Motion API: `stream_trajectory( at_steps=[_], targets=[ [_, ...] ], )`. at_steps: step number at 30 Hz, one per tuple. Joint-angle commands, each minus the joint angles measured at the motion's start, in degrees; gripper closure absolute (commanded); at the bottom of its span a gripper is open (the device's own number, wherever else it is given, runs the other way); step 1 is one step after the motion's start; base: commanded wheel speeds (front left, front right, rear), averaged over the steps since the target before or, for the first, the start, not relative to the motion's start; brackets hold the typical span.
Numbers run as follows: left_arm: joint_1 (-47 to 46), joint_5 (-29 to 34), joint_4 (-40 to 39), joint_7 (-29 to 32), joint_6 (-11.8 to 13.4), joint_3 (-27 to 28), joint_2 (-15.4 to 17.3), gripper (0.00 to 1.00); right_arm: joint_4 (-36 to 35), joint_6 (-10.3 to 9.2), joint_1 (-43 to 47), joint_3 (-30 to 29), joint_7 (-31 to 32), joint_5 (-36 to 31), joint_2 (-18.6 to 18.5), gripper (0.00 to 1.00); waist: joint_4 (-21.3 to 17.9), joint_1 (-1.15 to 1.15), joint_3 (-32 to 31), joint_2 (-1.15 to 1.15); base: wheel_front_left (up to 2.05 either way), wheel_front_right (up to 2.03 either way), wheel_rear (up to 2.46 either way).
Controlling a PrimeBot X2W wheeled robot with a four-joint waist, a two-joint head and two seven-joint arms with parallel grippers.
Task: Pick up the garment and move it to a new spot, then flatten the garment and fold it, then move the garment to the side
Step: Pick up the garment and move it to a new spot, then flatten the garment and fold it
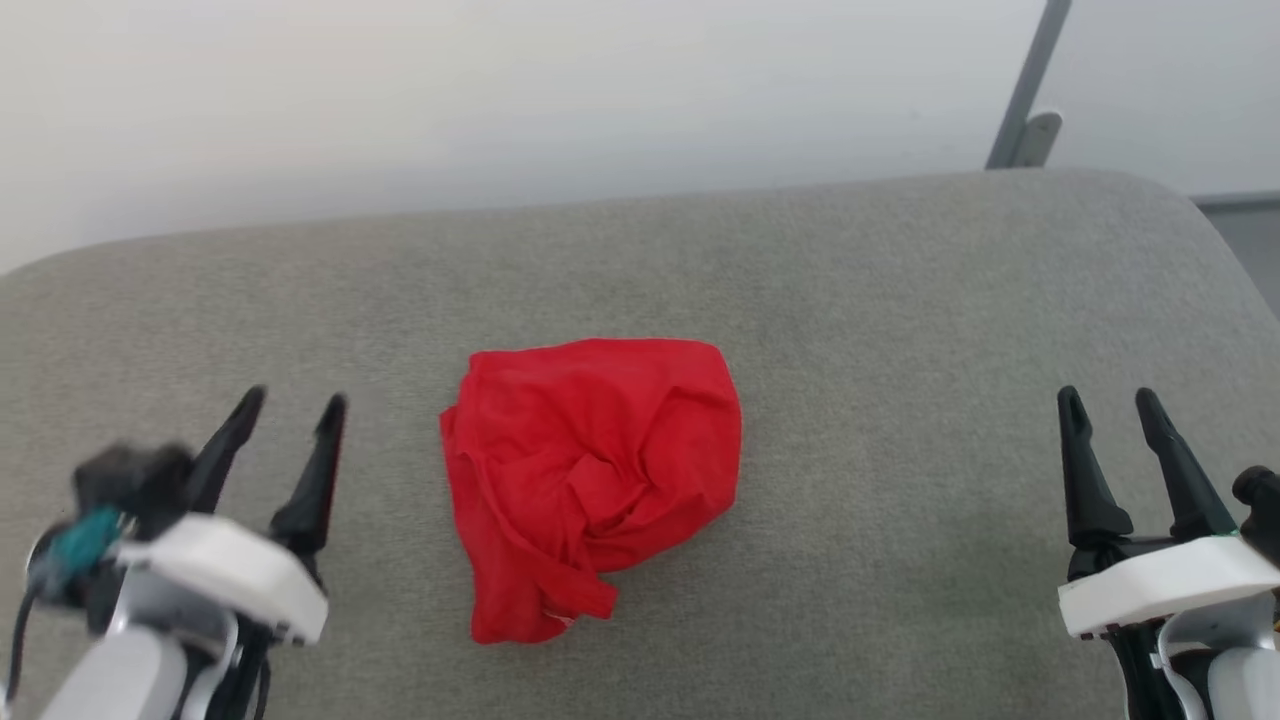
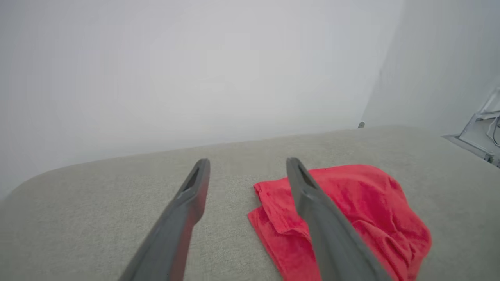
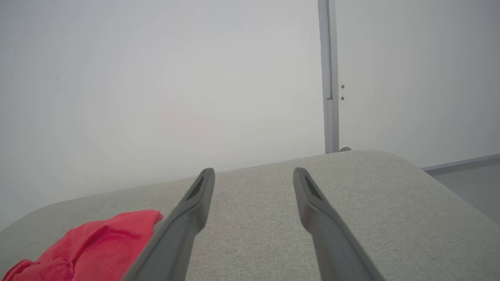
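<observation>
Head view, left gripper (image 1: 297, 397): over the near left part of the grey cushion (image 1: 900, 300), its two dark fingers spread apart with nothing between them and touching nothing.
Head view, right gripper (image 1: 1108, 393): over the cushion's near right part, fingers likewise spread and empty, tips pointing toward the cushion's far edge.
Garment (image 1: 590, 480), place: on the middle of the cushion, between the two grippers. It is nearer the left one but apart from both, with bare cushion showing on either side.
Garment, look: bright red thin cloth, crumpled into a rounded heap with deep creases. A twisted fold sits at its centre, and a narrower bunched end points toward the cushion's near edge.
Left wrist view: the heap lies flat on the cushion beyond and to one side of the open fingers. One finger crosses in front of it in the picture.
Right wrist view: a red edge of the heap shows at the lower corner, beside the open fingers.
Beyond the cushion's far edge: a pale wall (image 1: 500, 100) and a grey upright post (image 1: 1030, 80).
</observation>
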Motion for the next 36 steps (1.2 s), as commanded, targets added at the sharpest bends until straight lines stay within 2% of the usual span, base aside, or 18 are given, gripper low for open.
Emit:
stream_trajectory(
  at_steps=[1,4,12,25,31,36],
  targets=[
    [1.87,0.51,-0.75,-1.46,0.75,0.5,-0.17,0.0,0.14,-0.02,0.47,-0.2,-0.43,-0.3,-0.21,0.0,0.77,0.0,-0.84,0.0,0.0,0.0,0.0],
    [6.53,-0.19,-2.04,-4.8,2.46,2.21,-0.22,0.0,0.12,-0.02,1.23,-0.29,-0.74,-0.61,-0.08,0.0,1.5,0.0,-1.61,0.0,0.0,0.0,0.0],
    [14.46,-0.01,-2.9,-9.16,3.52,4.91,-0.97,0.0,-0.42,-0.02,2.34,-0.66,-0.93,-1.09,0.11,0.0,3.17,0.0,-2.41,0.0,0.0,0.0,0.0],
    [18.81,2.09,-3.9,-10.16,2.5,10.47,-4.72,0.0,-0.51,-0.02,3.01,1.18,-0.27,-0.76,-0.01,0.0,4.61,0.0,-2.42,0.0,0.0,0.0,0.0],
    [18.73,3.26,-4.67,-10.17,1.52,11.54,-6.24,0.0,-0.34,-0.02,1.65,4.19,1.29,-0.51,-0.86,0.0,6.0,0.0,-1.56,0.0,0.0,0.0,0.0],
    [17.28,3.94,-5.05,-10.15,0.81,11.57,-7.57,0.0,0.64,-0.02,-1.31,8.63,4.93,0.5,-2.05,0.0,8.19,0.0,0.34,0.0,0.0,0.0,0.0]
  ],
)
